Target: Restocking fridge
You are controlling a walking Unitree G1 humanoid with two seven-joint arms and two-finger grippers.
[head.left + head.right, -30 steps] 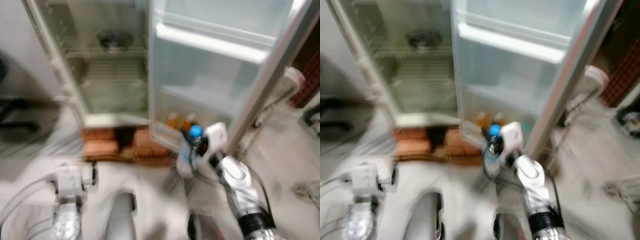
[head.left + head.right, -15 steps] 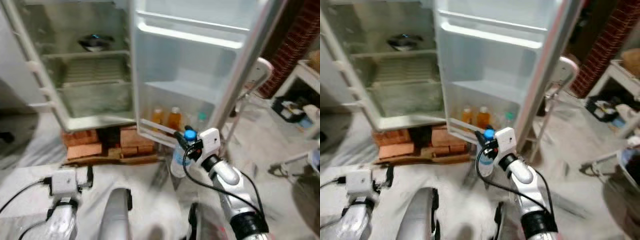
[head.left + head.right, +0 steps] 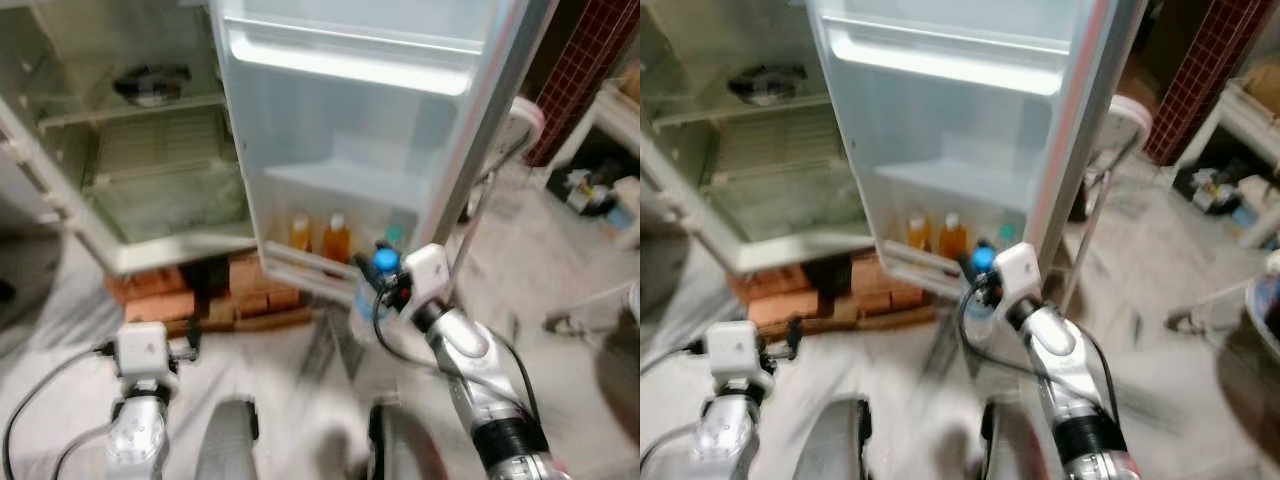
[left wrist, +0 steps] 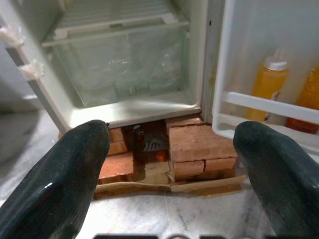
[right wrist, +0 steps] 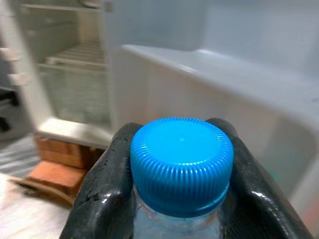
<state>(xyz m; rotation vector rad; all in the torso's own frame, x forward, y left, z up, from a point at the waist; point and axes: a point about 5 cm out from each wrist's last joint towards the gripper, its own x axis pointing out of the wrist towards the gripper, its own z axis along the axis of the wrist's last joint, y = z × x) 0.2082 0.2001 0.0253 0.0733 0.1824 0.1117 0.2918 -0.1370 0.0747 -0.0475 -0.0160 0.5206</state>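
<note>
My right gripper (image 3: 385, 285) is shut on a clear water bottle with a blue cap (image 5: 181, 162), held upright just in front of the open fridge door's lowest shelf (image 3: 300, 263). Its black fingers (image 5: 104, 189) clamp the bottle's neck. Two orange juice bottles (image 3: 318, 235) and a green-capped bottle (image 3: 392, 235) stand in that door shelf. The fridge body (image 3: 130, 170) stands open to the left, with a dark bowl (image 3: 146, 84) on an upper shelf. My left gripper (image 4: 174, 169) is open and low, facing the fridge's base.
Bricks (image 4: 197, 149) prop up the fridge on the floor. A white stand or chair (image 3: 515, 125) is behind the door on the right. A brick wall (image 3: 590, 60) and a white rack with clutter (image 3: 600, 180) lie at the far right.
The camera has swung, shifting the fridge left in view. My right gripper with the bottle sits a little closer to the door shelf. The left arm has risen slightly.
</note>
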